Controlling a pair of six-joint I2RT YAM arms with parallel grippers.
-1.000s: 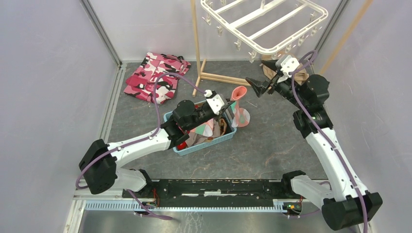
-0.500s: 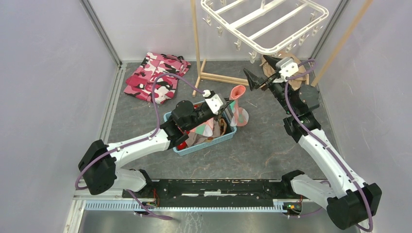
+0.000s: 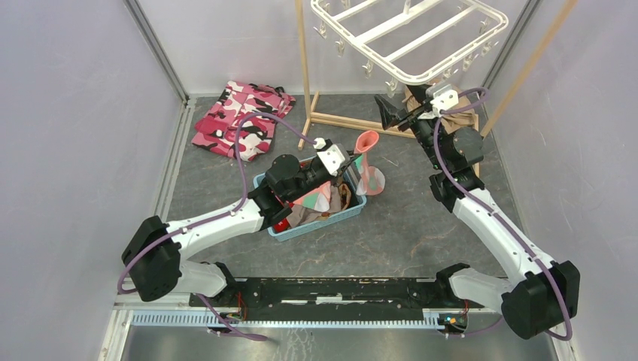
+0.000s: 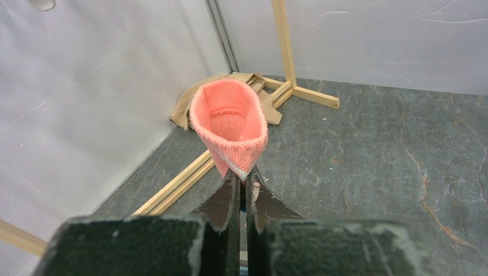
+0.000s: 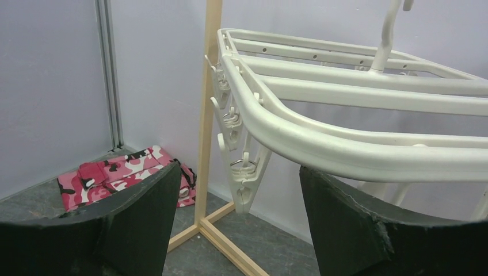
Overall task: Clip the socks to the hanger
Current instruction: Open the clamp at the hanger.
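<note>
i'm seeing a pink camouflage garment (image 3: 239, 120) lying bunched in the far left corner of the dark table (image 3: 421, 226), just beside a wooden stand (image 3: 304, 75). a tan cloth (image 4: 185, 106) is lying against the stand's base rail, and a blue basket (image 3: 323, 223) is sitting mid-table.

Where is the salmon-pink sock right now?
Top view, centre: the salmon-pink sock stands pinched in the left gripper, just right of the blue basket and on the near side of the wooden stand's base.
</note>
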